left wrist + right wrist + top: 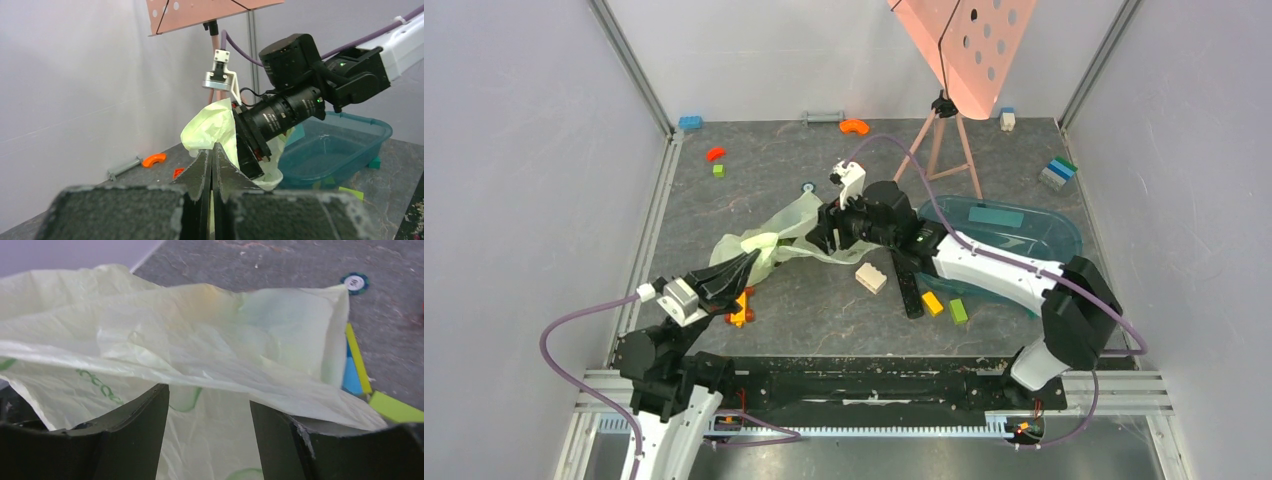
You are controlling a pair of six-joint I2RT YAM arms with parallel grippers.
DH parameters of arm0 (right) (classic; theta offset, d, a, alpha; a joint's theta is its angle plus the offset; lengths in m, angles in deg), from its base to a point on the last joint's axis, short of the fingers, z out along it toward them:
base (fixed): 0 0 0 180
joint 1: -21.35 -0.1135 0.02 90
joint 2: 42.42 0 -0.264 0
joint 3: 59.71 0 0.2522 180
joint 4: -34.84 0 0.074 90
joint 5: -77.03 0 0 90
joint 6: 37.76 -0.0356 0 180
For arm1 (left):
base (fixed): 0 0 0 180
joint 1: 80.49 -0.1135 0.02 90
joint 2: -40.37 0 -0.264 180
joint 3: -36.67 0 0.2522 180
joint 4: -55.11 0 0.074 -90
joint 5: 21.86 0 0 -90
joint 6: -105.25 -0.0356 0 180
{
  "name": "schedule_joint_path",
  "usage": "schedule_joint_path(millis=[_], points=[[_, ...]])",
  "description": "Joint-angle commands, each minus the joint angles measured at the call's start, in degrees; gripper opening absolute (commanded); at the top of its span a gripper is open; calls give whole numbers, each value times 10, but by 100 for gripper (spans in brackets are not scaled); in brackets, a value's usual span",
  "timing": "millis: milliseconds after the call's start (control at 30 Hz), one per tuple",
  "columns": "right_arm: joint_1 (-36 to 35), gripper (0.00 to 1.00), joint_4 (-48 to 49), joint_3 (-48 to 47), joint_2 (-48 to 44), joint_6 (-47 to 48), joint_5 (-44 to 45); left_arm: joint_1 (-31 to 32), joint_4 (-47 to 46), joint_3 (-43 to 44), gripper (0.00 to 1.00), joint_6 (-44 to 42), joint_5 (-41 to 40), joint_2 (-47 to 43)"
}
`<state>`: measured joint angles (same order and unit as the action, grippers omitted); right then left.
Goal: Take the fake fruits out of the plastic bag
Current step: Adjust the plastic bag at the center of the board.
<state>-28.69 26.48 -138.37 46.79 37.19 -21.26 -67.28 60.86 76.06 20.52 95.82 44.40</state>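
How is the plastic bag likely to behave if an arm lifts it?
Probably floppy: the plastic bag bunches and creases between the left gripper and right gripper. Likely thin and light, since colours show through it. Its smooth film may slip.

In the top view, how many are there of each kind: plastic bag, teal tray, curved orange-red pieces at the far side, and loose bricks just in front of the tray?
plastic bag: 1
teal tray: 1
curved orange-red pieces: 2
loose bricks: 3 (beige brick, yellow brick, green brick)
Total: 7
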Motion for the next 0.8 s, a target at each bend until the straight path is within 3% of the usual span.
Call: schedule_joint_path(millis=[0,333,767], points=[[-8,63,48,-39,40,-27,-40,-3,28,-8,2,2,7,-21],[-30,63,80,-111,127,-55,-70,-3,28,-17,2,-4,-1,-20],[12,68,58,-259,230,-79,47,-3,26,-2,2,1,32,-14]])
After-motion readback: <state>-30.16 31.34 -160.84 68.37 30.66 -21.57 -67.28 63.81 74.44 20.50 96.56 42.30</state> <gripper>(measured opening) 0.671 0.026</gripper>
